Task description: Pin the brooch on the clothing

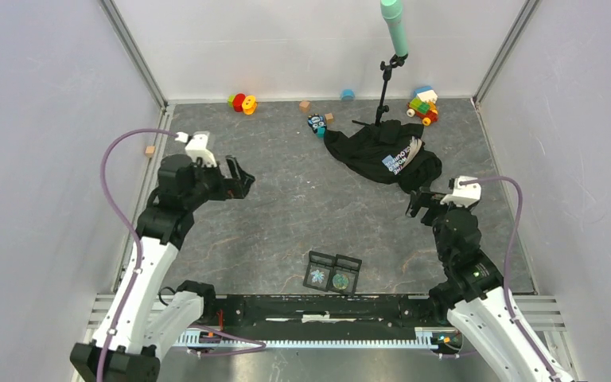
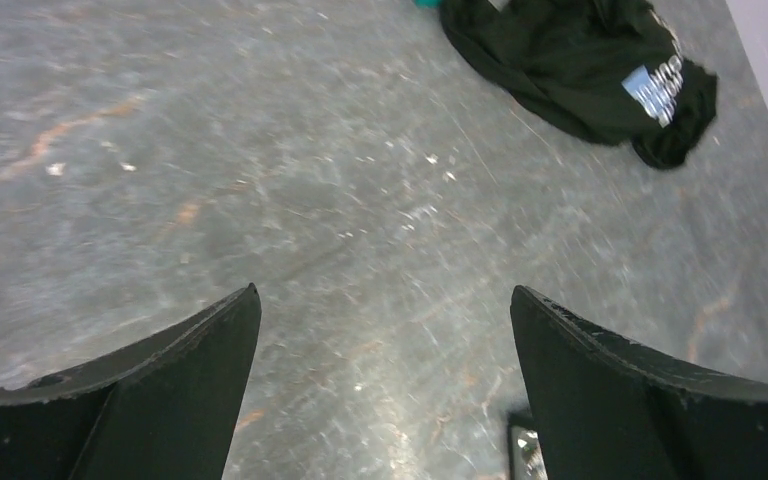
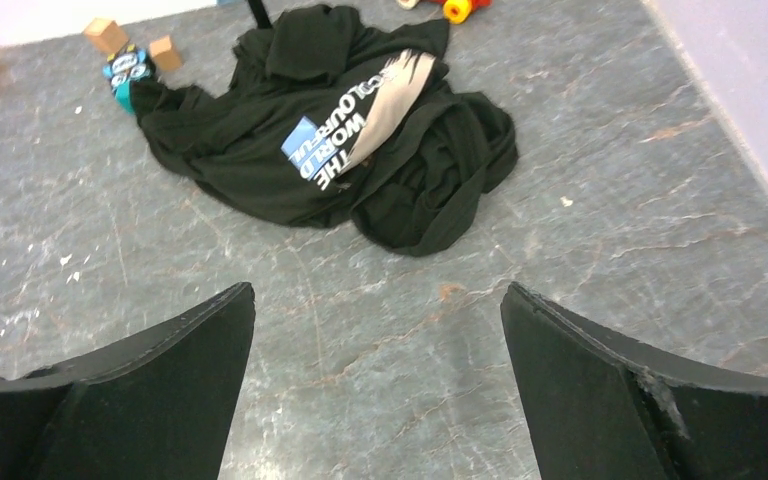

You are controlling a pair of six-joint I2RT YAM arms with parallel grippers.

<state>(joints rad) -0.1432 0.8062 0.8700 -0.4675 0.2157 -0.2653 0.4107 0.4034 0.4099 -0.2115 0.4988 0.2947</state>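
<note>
My right claw (image 3: 375, 290) and left claw (image 2: 385, 290) both gape empty; the crumpled shirt (image 3: 360, 150) lies just ahead of the right one.

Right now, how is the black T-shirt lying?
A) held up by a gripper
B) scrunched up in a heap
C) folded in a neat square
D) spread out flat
B: the T-shirt lies bunched in a wrinkly heap on the table, its folds piled over each other, and no gripper touches it.
</note>
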